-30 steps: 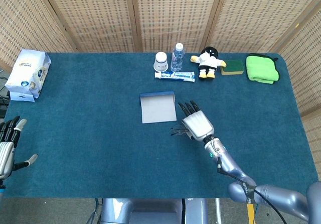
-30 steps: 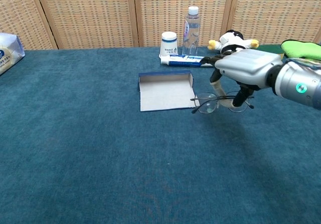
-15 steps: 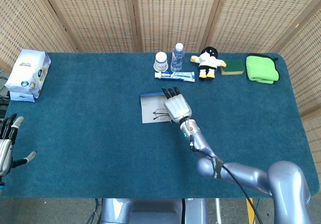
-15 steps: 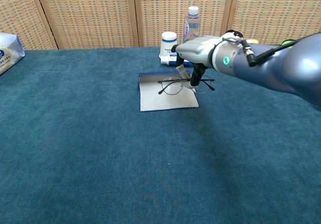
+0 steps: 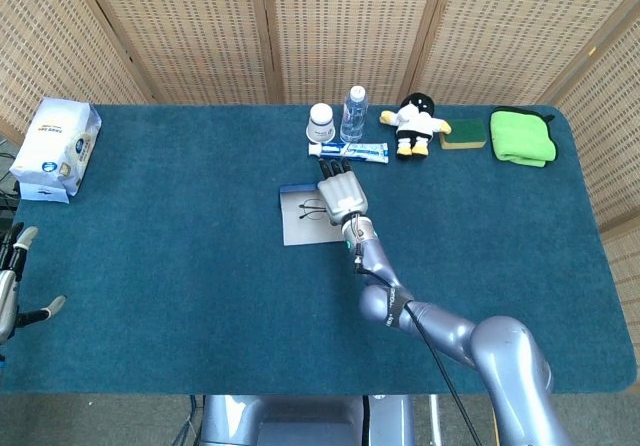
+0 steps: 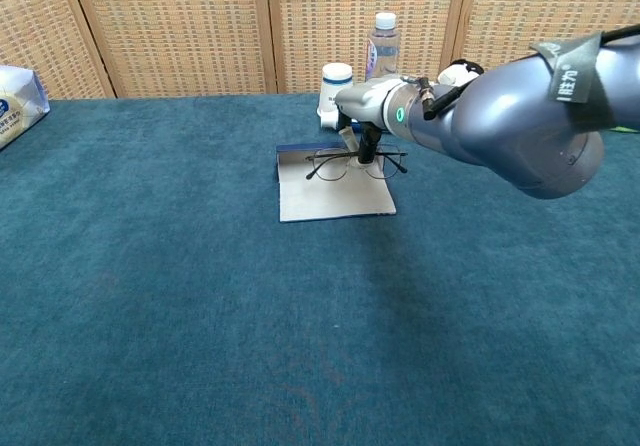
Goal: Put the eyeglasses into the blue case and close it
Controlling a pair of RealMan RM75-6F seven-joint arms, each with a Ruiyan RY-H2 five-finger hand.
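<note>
The blue case [image 5: 300, 224] [image 6: 330, 201] lies open mid-table, its pale lining facing up. Over its far part my right hand [image 5: 341, 194] [image 6: 372, 104] holds the thin-framed eyeglasses [image 5: 312, 209] [image 6: 345, 163], pinched from above, lenses hanging just over the lining. In the chest view the frame sits level, close to the case's blue back wall. My left hand [image 5: 12, 284] shows only at the left edge of the head view, fingers apart, holding nothing, far from the case.
Behind the case stand a white cup [image 5: 321, 121], a water bottle [image 5: 352, 113], a toothpaste box [image 5: 350, 151] and a plush toy [image 5: 414, 123]. A sponge [image 5: 463, 133] and green cloth [image 5: 523, 136] lie far right, a wipes pack [image 5: 56, 148] far left.
My right hand carried the eyeglasses from the table right of the case leftward and away, to above the case's back part. The left hand slid slightly at the frame edge.
</note>
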